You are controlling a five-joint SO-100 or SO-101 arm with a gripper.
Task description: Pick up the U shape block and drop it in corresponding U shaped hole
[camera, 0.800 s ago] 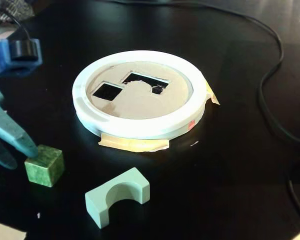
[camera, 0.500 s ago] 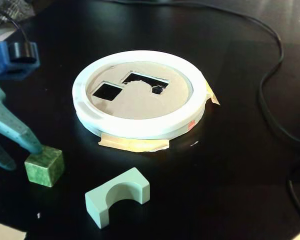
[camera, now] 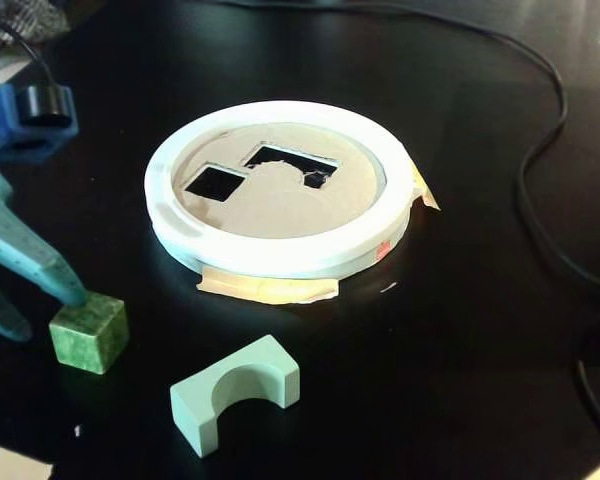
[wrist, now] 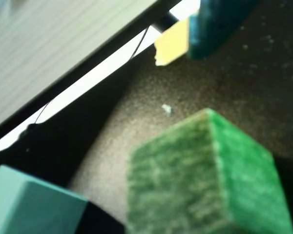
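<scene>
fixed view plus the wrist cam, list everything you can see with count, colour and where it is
U shape block: one, pale mint green, lying on the black table front centre of the fixed view, apart from the cube.
Cube: one, darker marbled green, front left, at the tip of a gripper finger; fills the wrist view foreground.
Disc: one, tan with a white rim, centre, taped down with yellowish tape.
U shaped hole: one, dark, in the disc, right of the square.
Square hole: one, dark, left part of the disc.
Cable: black, right side.
Blue arm part: one, upper left.
Gripper: one, teal, left edge, jaws open, holding nothing.
</scene>
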